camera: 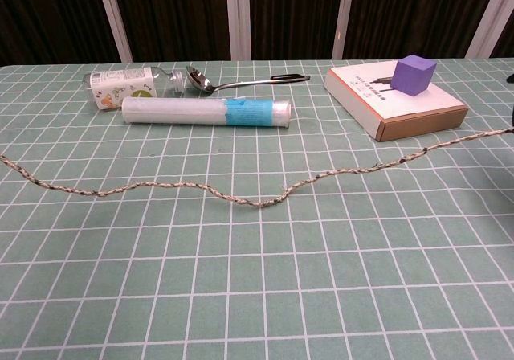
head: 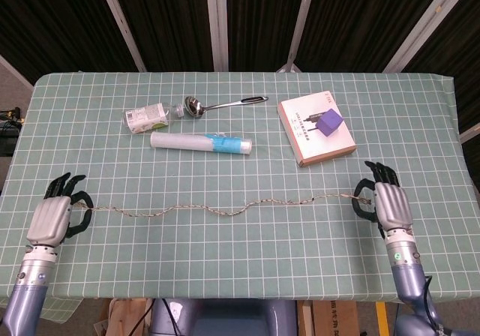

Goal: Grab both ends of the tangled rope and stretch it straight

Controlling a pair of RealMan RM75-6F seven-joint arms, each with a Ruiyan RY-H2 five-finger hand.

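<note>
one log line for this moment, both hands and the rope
left hand: holds rope end | right hand: holds other end | rope: nearly straight, slight waves, no loop visible | step: stretching

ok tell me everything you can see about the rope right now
The rope is a thin, braided cord, speckled tan and dark, that looks like twine. It runs across the near part of the green checked tablecloth, nearly straight but still gently wavy, with no loop or knot showing. The left hand holds one end and the right hand the other. In the chest view its middle lies on the cloth and the right part rises slightly.
</note>
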